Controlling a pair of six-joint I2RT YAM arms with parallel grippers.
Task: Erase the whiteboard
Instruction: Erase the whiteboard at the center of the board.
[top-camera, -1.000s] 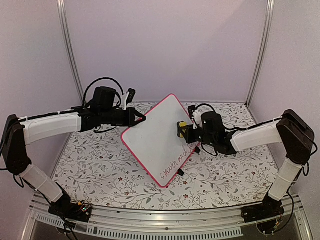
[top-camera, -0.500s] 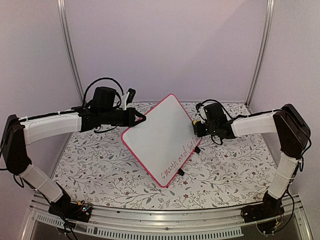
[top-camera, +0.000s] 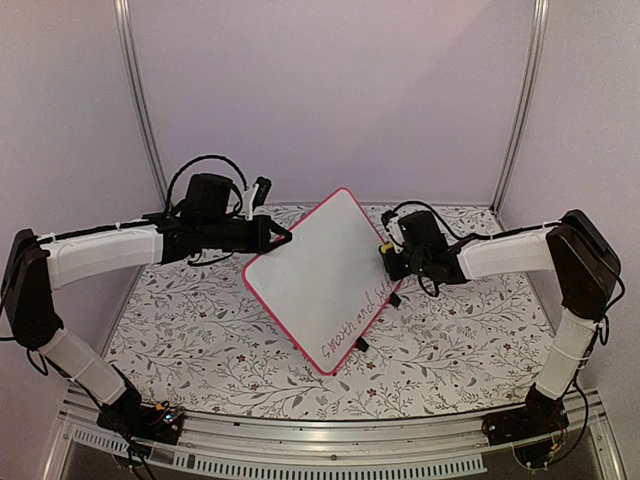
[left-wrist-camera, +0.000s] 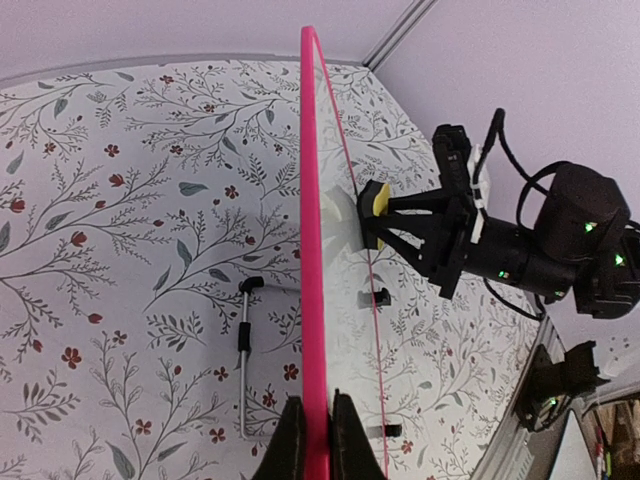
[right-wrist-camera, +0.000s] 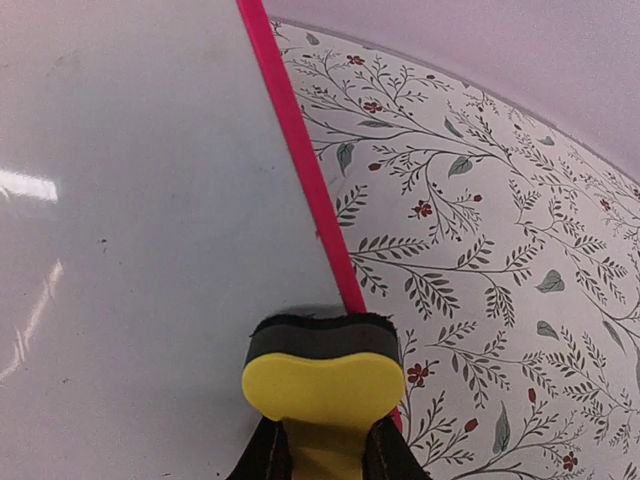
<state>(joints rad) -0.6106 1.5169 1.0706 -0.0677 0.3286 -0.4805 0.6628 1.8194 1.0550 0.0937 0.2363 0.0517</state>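
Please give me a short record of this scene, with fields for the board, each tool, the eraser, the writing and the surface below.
board: rectangular whiteboard with a thin pink-red frame, held up at a tilt
left tool: shut on the frame edge of the whiteboard
right tool: shut on the small yellow block eraser
eraser contact: its dark pad lies against the board face, next to the frame
writing: red handwriting along the lower right edge, not yet erased
surface: floral tablecloth
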